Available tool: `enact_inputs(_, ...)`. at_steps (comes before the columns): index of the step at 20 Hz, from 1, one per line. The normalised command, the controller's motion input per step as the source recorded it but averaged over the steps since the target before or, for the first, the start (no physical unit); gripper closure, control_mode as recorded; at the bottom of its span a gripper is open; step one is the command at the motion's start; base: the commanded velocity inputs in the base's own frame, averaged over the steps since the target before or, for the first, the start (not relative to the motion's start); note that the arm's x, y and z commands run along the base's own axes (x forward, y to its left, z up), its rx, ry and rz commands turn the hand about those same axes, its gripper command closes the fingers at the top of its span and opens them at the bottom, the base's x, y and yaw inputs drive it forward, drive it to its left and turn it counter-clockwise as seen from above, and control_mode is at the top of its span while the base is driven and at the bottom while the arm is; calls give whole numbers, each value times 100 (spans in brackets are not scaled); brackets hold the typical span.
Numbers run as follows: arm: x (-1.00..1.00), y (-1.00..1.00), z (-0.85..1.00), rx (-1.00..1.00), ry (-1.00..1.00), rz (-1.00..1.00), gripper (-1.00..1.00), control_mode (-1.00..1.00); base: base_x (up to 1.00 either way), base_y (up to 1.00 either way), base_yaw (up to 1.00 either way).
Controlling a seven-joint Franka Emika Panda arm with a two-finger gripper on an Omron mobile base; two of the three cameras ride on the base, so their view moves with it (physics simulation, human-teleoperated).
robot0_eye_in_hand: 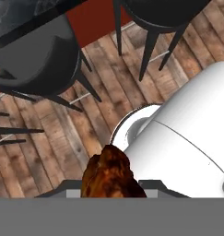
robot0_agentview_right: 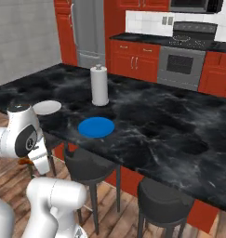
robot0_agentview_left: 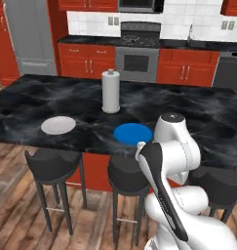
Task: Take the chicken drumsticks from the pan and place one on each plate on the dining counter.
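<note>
One chicken drumstick [robot0_eye_in_hand: 111,171], glossy orange-brown, fills the space between my fingers; my gripper [robot0_eye_in_hand: 111,189] is shut on it. From the right base view the gripper [robot0_agentview_right: 29,161] hangs low beside the arm, below counter height, with a bit of orange drumstick [robot0_agentview_right: 24,161] poking out. On the near edge of the dining counter [robot0_agentview_left: 188,114] [robot0_agentview_right: 170,125] lie the white plate [robot0_agentview_left: 58,125] [robot0_agentview_right: 46,107] and the blue plate [robot0_agentview_left: 133,133] [robot0_agentview_right: 96,127], both bare. The pan is out of view.
A paper towel roll [robot0_agentview_left: 110,91] [robot0_agentview_right: 99,85] stands upright behind the plates. Black stools [robot0_agentview_left: 51,165] [robot0_agentview_left: 127,177] [robot0_agentview_right: 89,165] [robot0_agentview_right: 163,200] line the counter's near side over the wooden floor. The stove [robot0_agentview_left: 138,51] sits against the back wall.
</note>
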Motion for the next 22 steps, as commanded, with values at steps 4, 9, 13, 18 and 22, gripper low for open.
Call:
enact_inputs(4,0,0,0,0,0,0,100,100,51,39,-51)
enact_inputs(9,0,0,0,0,0,0,100,100,50,32,-43)
enact_inputs(13,0,0,0,0,0,0,100,100,48,36,-32)
enact_inputs(18,0,0,0,0,0,0,100,100,50,46,-26)
enact_inputs(22,9,12,0,-2,0,-6,100,-100,31,41,-18)
